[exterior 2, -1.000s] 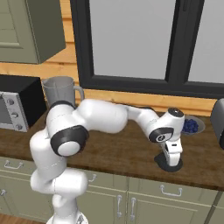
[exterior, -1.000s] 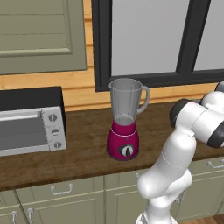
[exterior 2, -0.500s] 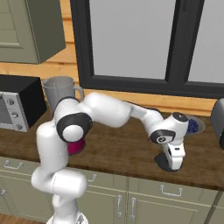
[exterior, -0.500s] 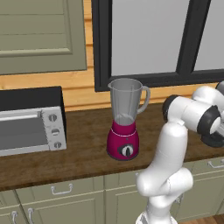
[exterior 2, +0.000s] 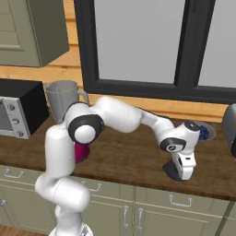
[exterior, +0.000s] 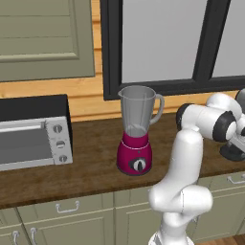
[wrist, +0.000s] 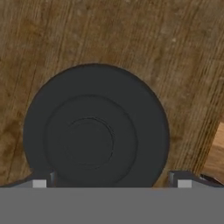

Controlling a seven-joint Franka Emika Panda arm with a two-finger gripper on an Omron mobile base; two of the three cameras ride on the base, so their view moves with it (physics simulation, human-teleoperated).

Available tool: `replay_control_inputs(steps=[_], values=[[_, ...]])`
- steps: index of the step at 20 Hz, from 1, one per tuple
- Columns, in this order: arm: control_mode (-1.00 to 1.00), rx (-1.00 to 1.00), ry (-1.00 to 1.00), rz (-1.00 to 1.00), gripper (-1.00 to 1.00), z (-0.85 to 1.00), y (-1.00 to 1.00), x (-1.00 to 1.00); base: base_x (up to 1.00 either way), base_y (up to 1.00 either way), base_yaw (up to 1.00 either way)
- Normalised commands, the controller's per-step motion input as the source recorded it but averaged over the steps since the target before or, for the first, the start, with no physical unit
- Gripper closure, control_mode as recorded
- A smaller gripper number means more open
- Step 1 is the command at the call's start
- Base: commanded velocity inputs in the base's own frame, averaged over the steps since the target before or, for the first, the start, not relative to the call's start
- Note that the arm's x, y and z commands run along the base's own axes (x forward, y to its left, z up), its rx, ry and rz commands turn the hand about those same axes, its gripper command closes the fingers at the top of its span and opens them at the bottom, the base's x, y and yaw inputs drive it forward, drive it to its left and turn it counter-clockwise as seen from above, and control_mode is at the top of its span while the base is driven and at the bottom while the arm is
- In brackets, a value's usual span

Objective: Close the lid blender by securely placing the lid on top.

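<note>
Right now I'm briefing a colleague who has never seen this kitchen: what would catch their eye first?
Probably the blender: a clear jar standing open-topped on a magenta base, mid-counter, right of the silver toaster oven. Next, the white arm stretching far right, its open gripper pointing down over the lid, a dark round cap lying flat on the wooden counter near its front edge.

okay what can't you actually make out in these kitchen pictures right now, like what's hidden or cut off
- Lid: in the right base view the hand hides most of it; the left base view cuts it off at the right edge.
- Whether the fingertips touch the lid: hand view, bottom edge hides the contact.
- Blender base: right base view, the arm covers most of it.
- Toaster oven: cut off by the left edge in both base views.
</note>
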Motion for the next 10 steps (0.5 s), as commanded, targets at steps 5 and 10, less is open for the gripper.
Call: replay_control_inputs(steps=[5, 10], values=[[-1.0, 0.0, 0.03, -0.01, -1.0, -0.03, 0.0, 0.27, 0.0, 0.0, 0.0], [-1.0, 0.0, 0.03, -0.01, -1.0, -0.23, 0.0, 0.27, 0.0, 0.0, 0.0]])
